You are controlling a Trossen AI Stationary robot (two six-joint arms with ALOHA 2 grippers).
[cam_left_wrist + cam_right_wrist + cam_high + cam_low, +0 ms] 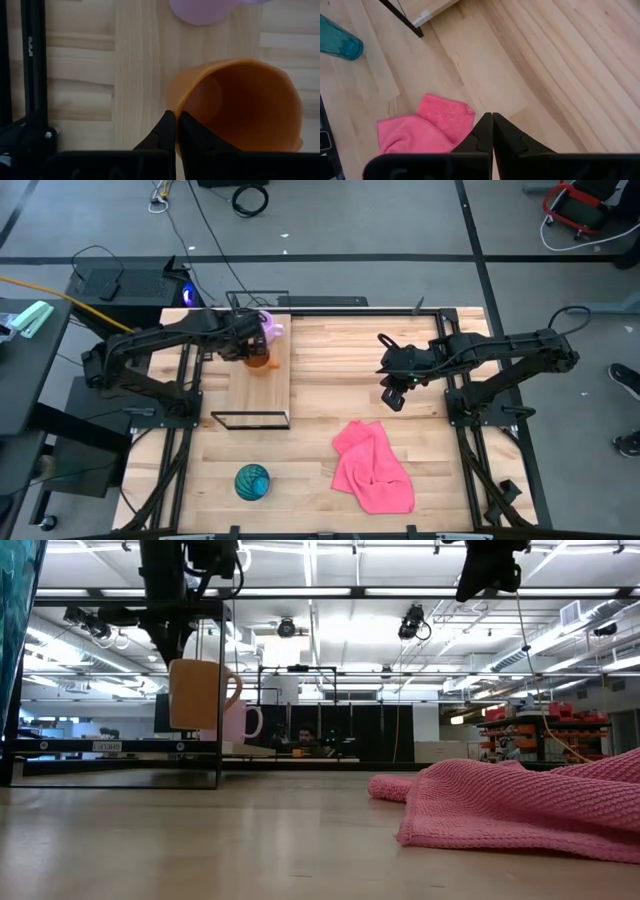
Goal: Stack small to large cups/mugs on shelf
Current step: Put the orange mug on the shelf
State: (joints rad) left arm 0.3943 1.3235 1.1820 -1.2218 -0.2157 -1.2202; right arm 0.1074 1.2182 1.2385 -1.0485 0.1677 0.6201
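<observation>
Presently noted: left gripper [176, 131] pinching orange mug [258, 359] rim above shelf [262, 395], beside purple mug [270, 328]; right gripper [492, 131] pressed together, hovering over table [340, 370].

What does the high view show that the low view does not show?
Only the high view shows the teal cup whole near the table's front edge, and the right claw hanging above bare table. Only the low view shows the orange mug raised clear of the shelf, with room lights behind. Both show the purple mug and the pink cloth.
</observation>
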